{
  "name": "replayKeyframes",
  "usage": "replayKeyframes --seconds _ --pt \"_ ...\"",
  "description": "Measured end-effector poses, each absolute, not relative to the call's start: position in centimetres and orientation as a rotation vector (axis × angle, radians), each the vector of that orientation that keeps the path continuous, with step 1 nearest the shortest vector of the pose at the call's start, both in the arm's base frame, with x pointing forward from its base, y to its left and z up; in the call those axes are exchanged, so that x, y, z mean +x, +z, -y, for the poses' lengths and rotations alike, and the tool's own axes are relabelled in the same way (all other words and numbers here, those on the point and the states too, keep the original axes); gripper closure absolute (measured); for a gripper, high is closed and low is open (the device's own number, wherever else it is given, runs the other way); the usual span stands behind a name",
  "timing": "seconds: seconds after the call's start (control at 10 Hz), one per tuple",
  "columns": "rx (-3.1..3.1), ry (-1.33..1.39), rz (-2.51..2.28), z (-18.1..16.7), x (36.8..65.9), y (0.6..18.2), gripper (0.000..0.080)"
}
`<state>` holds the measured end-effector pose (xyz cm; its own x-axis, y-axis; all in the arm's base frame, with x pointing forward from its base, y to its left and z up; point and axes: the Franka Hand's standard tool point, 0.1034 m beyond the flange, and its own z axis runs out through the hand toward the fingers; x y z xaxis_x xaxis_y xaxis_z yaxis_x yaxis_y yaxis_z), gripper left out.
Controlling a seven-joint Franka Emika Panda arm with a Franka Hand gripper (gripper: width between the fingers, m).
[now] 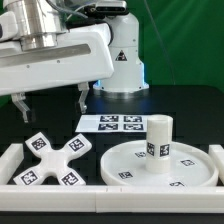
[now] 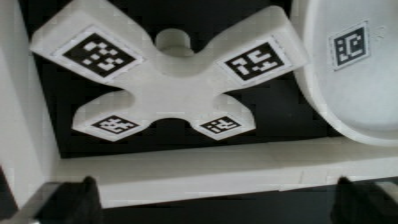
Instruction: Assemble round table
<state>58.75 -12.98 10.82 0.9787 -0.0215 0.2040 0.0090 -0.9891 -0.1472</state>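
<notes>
The white cross-shaped foot (image 1: 52, 158) lies tilted on the black table at the exterior view's left, tags up. It fills the wrist view (image 2: 178, 78). The large round disc (image 1: 178, 168) lies at the exterior view's right, and its edge shows in the wrist view (image 2: 356, 90). The short thick cylinder leg (image 1: 159, 138) stands upright on the disc. My gripper (image 1: 52, 106) hangs above the foot, open and empty, clear of it. Its dark fingertips (image 2: 71, 203) stand wide apart in the wrist view, with the gripper (image 2: 221, 205) over the rail beside the foot.
A white border rail (image 1: 105, 188) runs along the front edge and the left side (image 2: 196, 165). The marker board (image 1: 118, 123) lies flat behind the parts. The robot base (image 1: 125, 60) stands at the back.
</notes>
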Motion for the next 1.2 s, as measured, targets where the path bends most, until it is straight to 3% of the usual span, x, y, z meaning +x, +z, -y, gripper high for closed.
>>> replayKeyframes --seconds 0.3,0.7,1.2 --pt "-2.967 -0.177 -0.068 11.7 59.3 9.7 0.0151" --pt "-2.876 0.319 -0.056 11.7 60.4 8.8 0.0151" --pt "-2.83 0.553 -0.063 11.4 60.1 8.8 0.0151"
